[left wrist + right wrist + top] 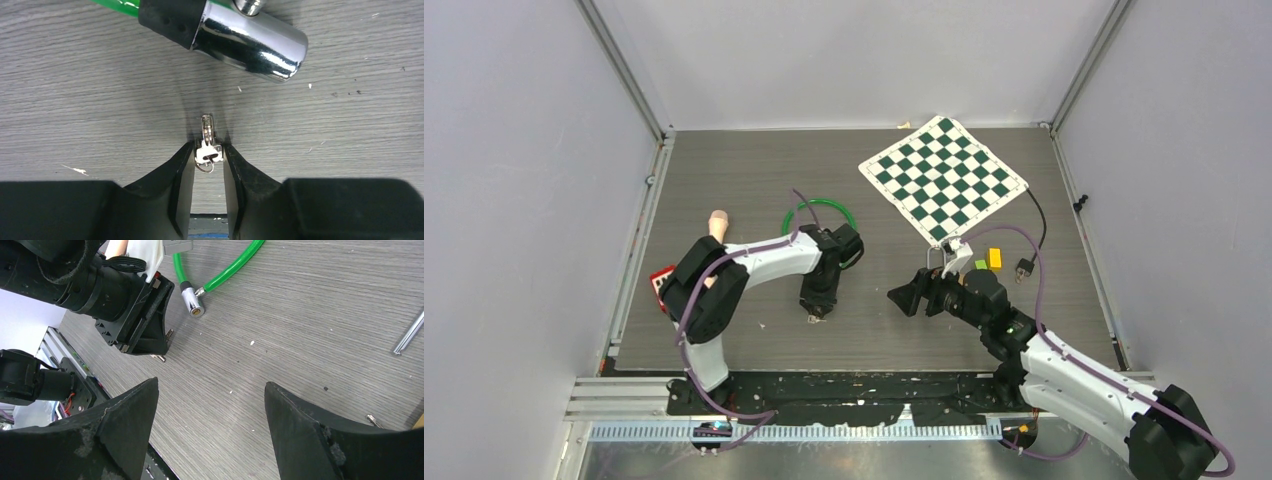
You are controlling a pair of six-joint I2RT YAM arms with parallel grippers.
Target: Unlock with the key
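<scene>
Key (206, 125) lies on the worktop (75, 100), pinched by its head in the left tool (208, 145), with the lock barrel (250, 42) at 1 o'clock; this narrow hold may let it twist and miss the keyhole, while the right tool (211, 385) is spread.

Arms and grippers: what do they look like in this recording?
Both the left arm and right arm have white links between chunky black joints, each trailed by a loose purple cable. A small green light glows on the right arm. The left gripper and right gripper are matte black with wedge-shaped fingers.
</scene>
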